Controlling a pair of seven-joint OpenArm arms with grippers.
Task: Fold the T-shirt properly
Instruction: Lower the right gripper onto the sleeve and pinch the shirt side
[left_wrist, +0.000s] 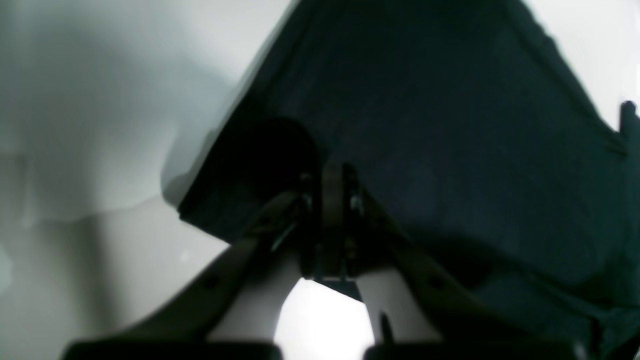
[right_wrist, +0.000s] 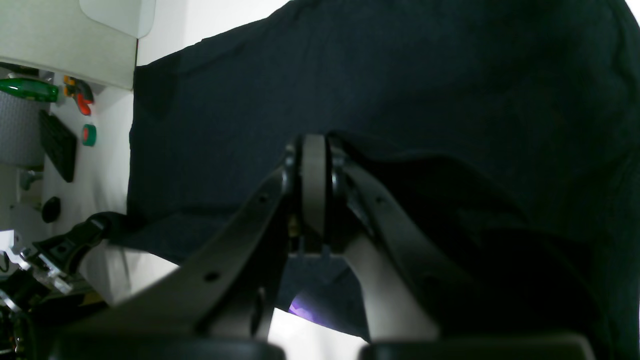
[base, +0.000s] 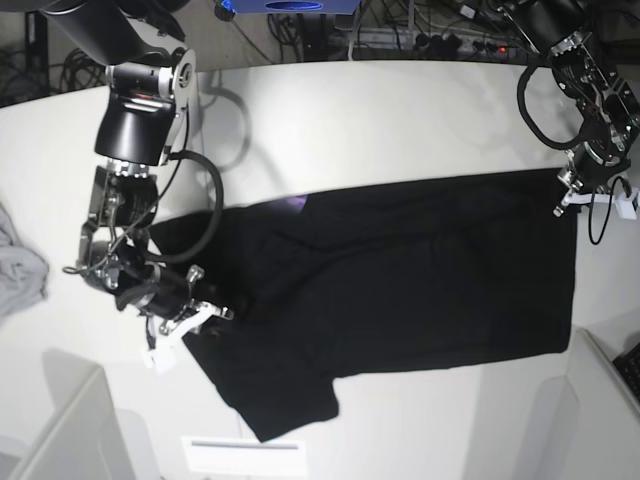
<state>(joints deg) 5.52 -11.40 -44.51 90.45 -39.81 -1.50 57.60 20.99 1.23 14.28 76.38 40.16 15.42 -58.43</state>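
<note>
The black T-shirt (base: 400, 280) lies spread across the white table, mostly flat, with one sleeve (base: 285, 405) pointing to the front. A sliver of purple print shows at its far edge (base: 296, 203) and under my right gripper (right_wrist: 303, 311). My right gripper (base: 200, 312) is at the shirt's left edge; in the right wrist view it (right_wrist: 314, 190) is shut and empty above the black cloth (right_wrist: 400, 100). My left gripper (base: 572, 192) is at the shirt's far right corner; in the left wrist view it (left_wrist: 332, 200) is shut and empty above the cloth.
A small light grey cloth (base: 20, 268) lies at the table's left edge. White boxes stand at the front left (base: 60, 430) and front right (base: 600, 400). A white label (base: 245, 455) lies near the sleeve. Hand tools (right_wrist: 30, 90) and cables (base: 400, 25) lie beyond the table.
</note>
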